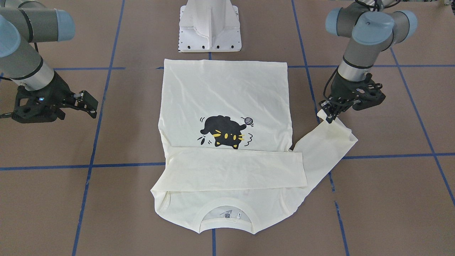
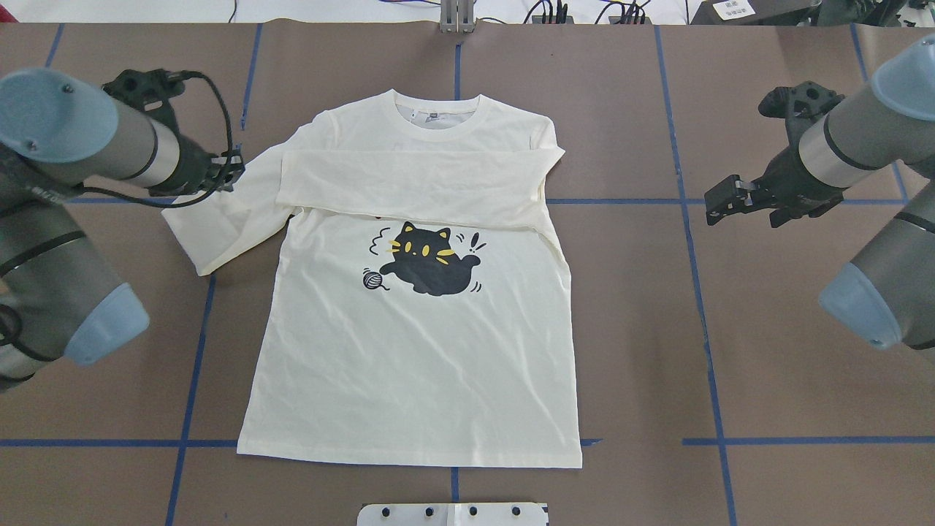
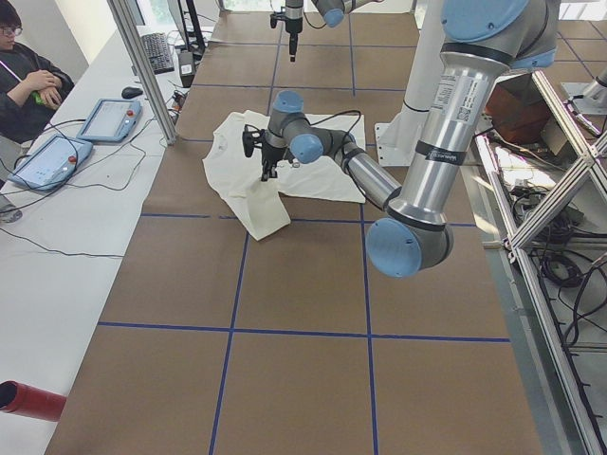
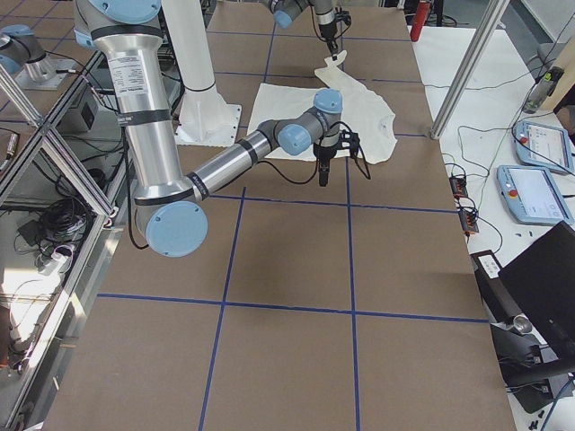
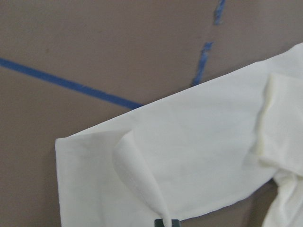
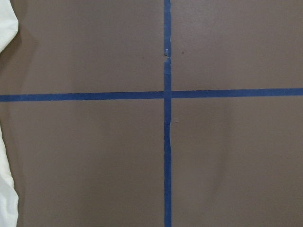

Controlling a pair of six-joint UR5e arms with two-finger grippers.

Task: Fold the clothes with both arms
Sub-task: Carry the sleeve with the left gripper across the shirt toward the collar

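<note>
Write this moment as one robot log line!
left gripper: shut on sleeve cuff | right gripper: open, off shirt | other sleeve: folded across chest

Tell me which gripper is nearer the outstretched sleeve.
Left. The left gripper pinches the outstretched sleeve at its cuff; the right gripper hangs over the table beyond the shirt's opposite side.

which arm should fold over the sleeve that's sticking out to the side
Left. The left gripper pinches the cuff of the unfolded sleeve; the right gripper hangs open over bare table, off the shirt.
</note>
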